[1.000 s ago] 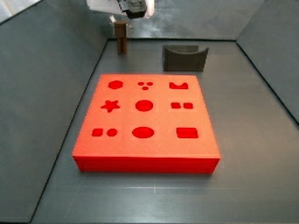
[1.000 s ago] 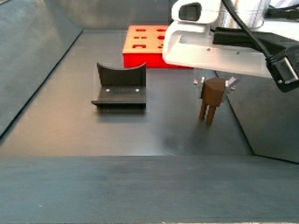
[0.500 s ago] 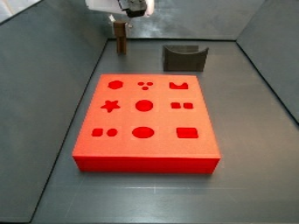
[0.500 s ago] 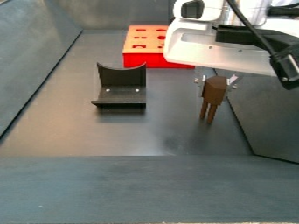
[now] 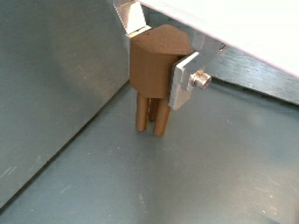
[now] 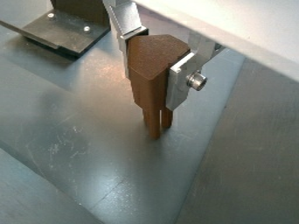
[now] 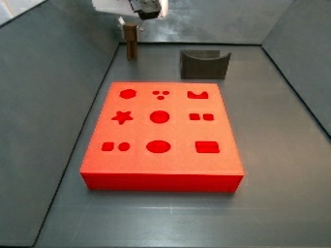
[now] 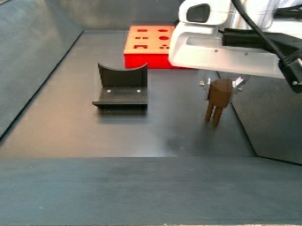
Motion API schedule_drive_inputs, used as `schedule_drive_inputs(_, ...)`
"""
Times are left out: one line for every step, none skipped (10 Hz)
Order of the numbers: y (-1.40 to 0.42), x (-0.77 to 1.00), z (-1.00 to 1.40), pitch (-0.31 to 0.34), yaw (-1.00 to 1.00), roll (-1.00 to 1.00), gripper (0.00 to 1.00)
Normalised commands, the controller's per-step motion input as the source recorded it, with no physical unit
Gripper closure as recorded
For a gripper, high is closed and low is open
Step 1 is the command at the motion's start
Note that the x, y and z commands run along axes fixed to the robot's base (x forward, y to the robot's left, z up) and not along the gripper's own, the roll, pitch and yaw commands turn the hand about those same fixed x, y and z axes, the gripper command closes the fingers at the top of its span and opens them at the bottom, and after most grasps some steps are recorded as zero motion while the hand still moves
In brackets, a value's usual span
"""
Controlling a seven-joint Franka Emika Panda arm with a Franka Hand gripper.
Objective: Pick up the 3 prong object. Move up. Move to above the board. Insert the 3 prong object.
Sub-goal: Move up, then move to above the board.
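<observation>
My tool point(image 8: 216, 88) hangs low over a dark grey matte counter point(image 8: 141, 132) with a soft, cloudy sheen of light on it. Just beside my tool, a plain grey wall point(image 5: 47, 79) rises from the counter along a straight seam. Another grey wall point(image 7: 304, 58) closes the side well away from my tool.

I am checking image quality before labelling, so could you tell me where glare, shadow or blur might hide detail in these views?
In a side view, the board glows saturated red. In a wrist view, floor sheen lies beside the 3 prong object, sharp in the gripper. In a side view, the white gripper body is overexposed and the fixture is dark.
</observation>
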Motion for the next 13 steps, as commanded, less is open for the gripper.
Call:
schedule_drive_inputs(-0.01,0.05,0.81,0.008,-0.04,0.01,1.00)
schedule_drive_inputs(-0.01,0.02,0.71,0.045,-0.04,0.01,1.00)
schedule_drive_inputs(0.00,0.01,0.60,0.065,-0.04,0.02,1.00)
schedule_drive_inputs(0.01,0.00,0.42,0.073,-0.03,0.05,1.00)
schedule_drive_inputs(0.01,0.00,0.28,0.076,-0.02,0.06,1.00)
schedule_drive_inputs(0.01,0.00,0.19,0.079,-0.01,0.06,1.00)
schedule_drive_inputs(0.27,-0.18,1.00,-0.181,-0.10,0.08,1.00)
schedule_drive_inputs(0.27,-0.19,1.00,-0.174,-0.10,0.07,1.00)
schedule_drive_inputs(0.22,-0.19,1.00,-0.142,-0.09,0.04,1.00)
schedule_drive_inputs(0.18,-0.17,1.00,-0.101,-0.07,0.03,1.00)
schedule_drive_inputs(0.16,-0.15,1.00,-0.034,-0.06,0.02,1.00)
schedule_drive_inputs(0.14,-0.13,1.00,0.000,-0.06,0.02,1.00)
schedule_drive_inputs(0.11,-0.11,0.97,0.019,-0.04,0.02,1.00)
